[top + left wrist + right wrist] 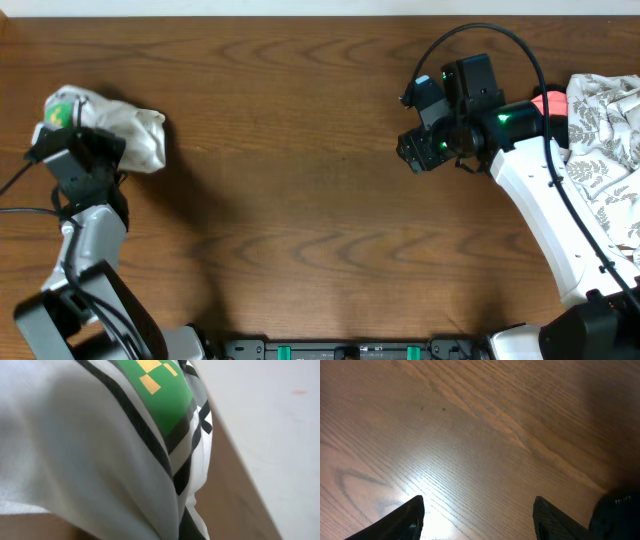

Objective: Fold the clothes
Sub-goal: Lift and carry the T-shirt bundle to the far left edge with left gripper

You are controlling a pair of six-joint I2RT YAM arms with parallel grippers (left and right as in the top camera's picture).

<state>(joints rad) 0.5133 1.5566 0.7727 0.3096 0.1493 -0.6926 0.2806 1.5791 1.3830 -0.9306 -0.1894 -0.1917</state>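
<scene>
The brown wood-grain desk [300,170] takes up nearly all of the overhead view, its middle bare. The white right arm [540,200] reaches in from the lower right corner, and the grey left arm [90,235] rises from the lower left. A patterned cloth [605,140], pale with grey leaf shapes, lies bunched at the right edge of the desk, just beside the right arm. The T-shirt [135,135] is held up as a crumpled white bundle above the far left of the desk, well apart from the patterned cloth. In the left wrist view its fabric [75,460] fills most of the frame, crossed by black stripes, with desk wood showing below and to the right. The left tool [72,140] holds the bundle up by its left part. Its jaws are closed tight, and its fingers are hidden, with fabric caught between them. The right tool [415,150] hangs over bare desk at the upper right. Its wrist view shows the tool [477,515] spread wide, dark fingers [407,520] far apart, nothing between them but wood. The green print [62,112] shows at the bundle's upper left; close up [160,395] it carries small yellow squares.
</scene>
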